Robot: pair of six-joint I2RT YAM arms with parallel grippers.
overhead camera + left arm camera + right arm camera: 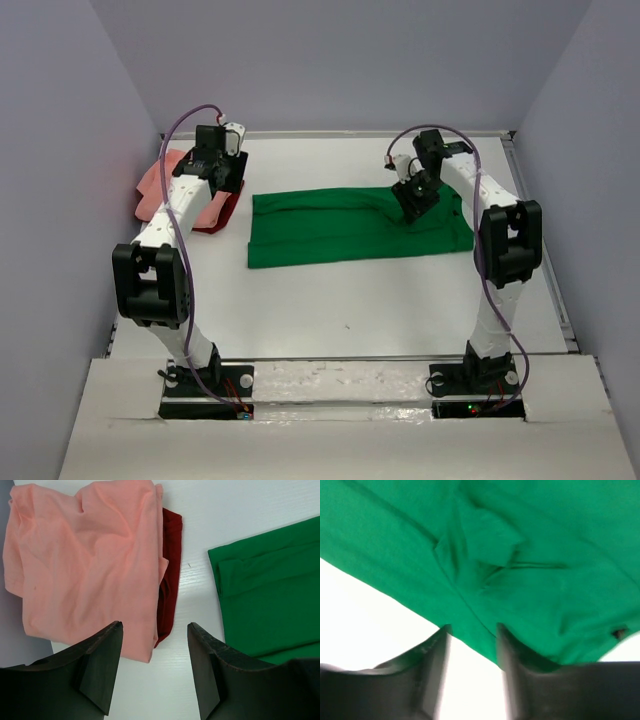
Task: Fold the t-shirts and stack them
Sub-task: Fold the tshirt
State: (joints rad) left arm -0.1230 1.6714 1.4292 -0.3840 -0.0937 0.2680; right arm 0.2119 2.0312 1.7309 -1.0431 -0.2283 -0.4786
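Right, the white table point(400, 300) carries a green shirt point(340, 232), laid flat as a wide folded band across its middle. At the far left lies a rumpled pink shirt point(85, 560), with red cloth point(170, 580) showing from under its edge on the green shirt's side. My left gripper point(155, 626) hangs spread above the right edge of that pile. My right gripper point(472, 627) stands parted over the green shirt's right end. The view is blurry, but the hem seems to lie at the fingertips, unpinched.

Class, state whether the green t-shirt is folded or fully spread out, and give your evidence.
Partly folded: the green t-shirt lies as a long rectangle, no sleeves sticking out, with a doubled layer along one edge.
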